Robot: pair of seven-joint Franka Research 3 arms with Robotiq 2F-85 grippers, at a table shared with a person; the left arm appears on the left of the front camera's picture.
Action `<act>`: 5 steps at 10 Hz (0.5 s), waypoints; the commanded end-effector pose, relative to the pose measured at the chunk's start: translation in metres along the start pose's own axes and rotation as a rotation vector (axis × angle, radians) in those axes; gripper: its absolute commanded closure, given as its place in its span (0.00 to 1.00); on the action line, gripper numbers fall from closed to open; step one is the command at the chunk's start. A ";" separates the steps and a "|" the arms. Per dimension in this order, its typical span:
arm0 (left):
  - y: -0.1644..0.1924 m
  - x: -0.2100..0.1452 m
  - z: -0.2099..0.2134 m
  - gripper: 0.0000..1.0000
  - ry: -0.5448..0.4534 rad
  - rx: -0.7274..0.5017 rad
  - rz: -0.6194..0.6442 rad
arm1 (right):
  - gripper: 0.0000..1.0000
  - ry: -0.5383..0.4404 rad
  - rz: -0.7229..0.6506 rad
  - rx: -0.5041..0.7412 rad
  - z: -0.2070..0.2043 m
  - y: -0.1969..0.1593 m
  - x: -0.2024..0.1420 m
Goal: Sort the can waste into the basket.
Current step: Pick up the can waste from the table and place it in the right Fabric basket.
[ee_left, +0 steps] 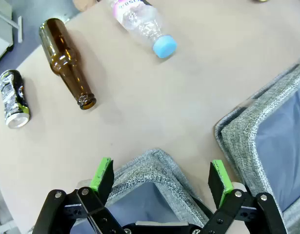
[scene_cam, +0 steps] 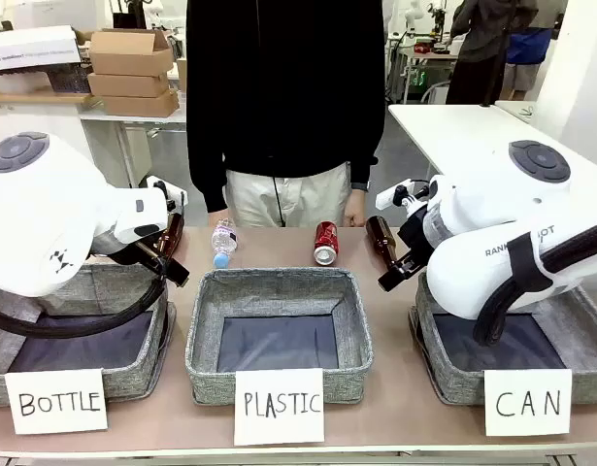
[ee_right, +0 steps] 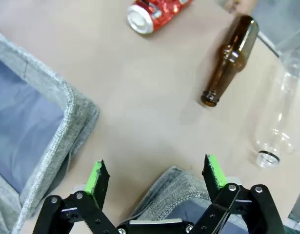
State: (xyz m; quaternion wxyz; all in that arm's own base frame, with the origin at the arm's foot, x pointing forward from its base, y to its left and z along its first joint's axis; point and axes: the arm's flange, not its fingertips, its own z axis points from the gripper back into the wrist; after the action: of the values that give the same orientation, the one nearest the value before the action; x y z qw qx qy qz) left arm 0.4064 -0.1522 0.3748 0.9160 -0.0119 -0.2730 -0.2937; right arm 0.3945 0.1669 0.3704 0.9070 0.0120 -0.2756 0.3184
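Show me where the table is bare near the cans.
Bare tabletop: between the clear blue-capped plastic bottle and the red metal can; also the strip between the grey woven PLASTIC basket and the CAN basket. Crowded: a brown glass bottle lies near the red can, and a second brown bottle beside the silvery-grey printed can.

Bare table [scene_cam: 390, 340] around red can [scene_cam: 325, 243], brown bottle [scene_cam: 380, 238] close on its right, PLASTIC basket [scene_cam: 279, 286] rim just nearer

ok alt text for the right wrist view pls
The right hand, open, hangs over the corner of a grey basket. On the tan table beyond lie a red can, a brown bottle and a clear bottle; a second basket is at left.
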 end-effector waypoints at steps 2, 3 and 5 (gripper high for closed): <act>0.000 0.000 0.000 0.00 0.000 0.000 0.000 | 0.00 0.000 0.000 0.000 0.000 0.000 0.000; 0.000 0.000 0.000 0.00 0.000 0.000 0.000 | 0.00 0.000 0.000 0.000 0.000 0.000 0.000; 0.000 0.000 0.000 0.00 0.000 0.000 0.000 | 0.00 0.000 0.000 0.000 0.000 0.000 0.000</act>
State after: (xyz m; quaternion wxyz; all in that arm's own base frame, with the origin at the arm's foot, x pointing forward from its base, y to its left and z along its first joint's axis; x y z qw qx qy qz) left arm 0.4065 -0.1521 0.3748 0.9161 -0.0120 -0.2730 -0.2934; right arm 0.3945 0.1669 0.3704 0.9069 0.0118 -0.2756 0.3186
